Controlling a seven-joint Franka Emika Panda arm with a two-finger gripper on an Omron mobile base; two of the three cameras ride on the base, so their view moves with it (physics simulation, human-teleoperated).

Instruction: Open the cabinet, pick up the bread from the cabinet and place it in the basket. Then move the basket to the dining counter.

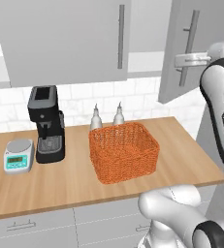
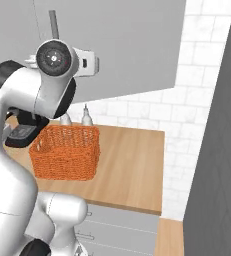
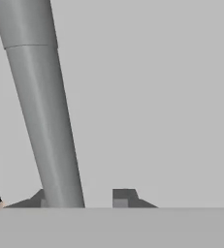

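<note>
On the wood worktop, between the coffee machine (image 1: 46, 123) and the open right end, I see the basket (image 1: 124, 151) standing upright with nothing showing inside. Up at the cabinet (image 1: 62, 38), its right door (image 1: 200, 46) stands ajar. My gripper (image 3: 87, 197) straddles that door's handle (image 3: 43, 104), jaws slightly parted around the bar; I cannot tell if they press it.

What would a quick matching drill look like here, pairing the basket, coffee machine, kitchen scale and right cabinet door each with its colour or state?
Column one:
1. basket
2. coffee machine
3. kitchen scale
4. right cabinet door

Column two:
A. swung ajar, gripper at its bar handle
B. black
C. orange wicker
D. just left of the coffee machine, with a small display

Pairs: 1-C, 2-B, 3-D, 4-A
</note>
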